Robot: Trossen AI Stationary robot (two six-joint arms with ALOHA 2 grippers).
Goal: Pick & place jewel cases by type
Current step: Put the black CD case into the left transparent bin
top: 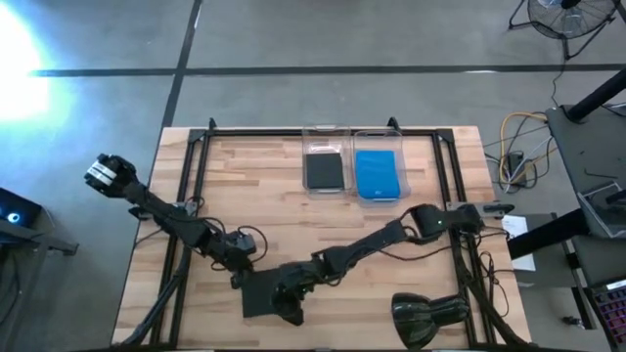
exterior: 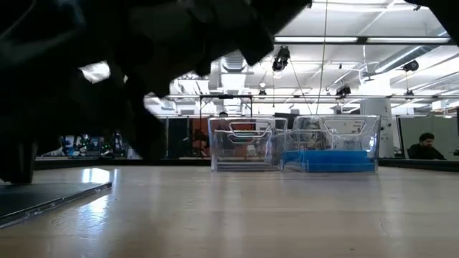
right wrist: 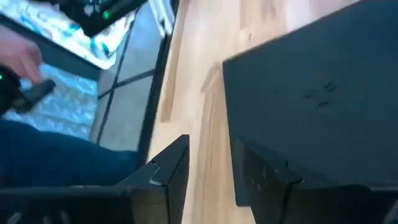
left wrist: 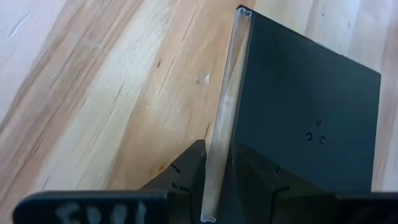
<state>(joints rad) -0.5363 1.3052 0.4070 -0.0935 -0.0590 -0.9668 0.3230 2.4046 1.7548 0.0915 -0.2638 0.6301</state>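
A black jewel case (top: 264,293) lies near the table's near edge, between my two grippers. It also shows in the low view as a jewel case (exterior: 43,201) close to the table top. My left gripper (top: 238,277) comes at it from the left and is shut on it. My right gripper (top: 290,303) is open at the case's right side; in its wrist view the right gripper (right wrist: 211,168) has one finger over the black face (right wrist: 311,93). At the far side, a black case (top: 325,171) lies in one clear bin and blue cases (top: 378,174) in the other. My left gripper (left wrist: 217,168) pinches the black case by its clear-plastic edge (left wrist: 222,124), one finger (left wrist: 186,174) on each face. The fingers come steeply down from the table's left, across that edge. The black face (left wrist: 305,106) stretches away from them. Whether my right gripper touches the case, I cannot tell.
Two clear bins (top: 309,156) (top: 401,161) stand side by side at the far middle, and also show in the low view (exterior: 244,143) (exterior: 330,143). A metal frame rail (top: 186,196) borders the table. A dark round object (top: 425,318) sits near-right. A person's hand (right wrist: 18,56) shows beyond the table.
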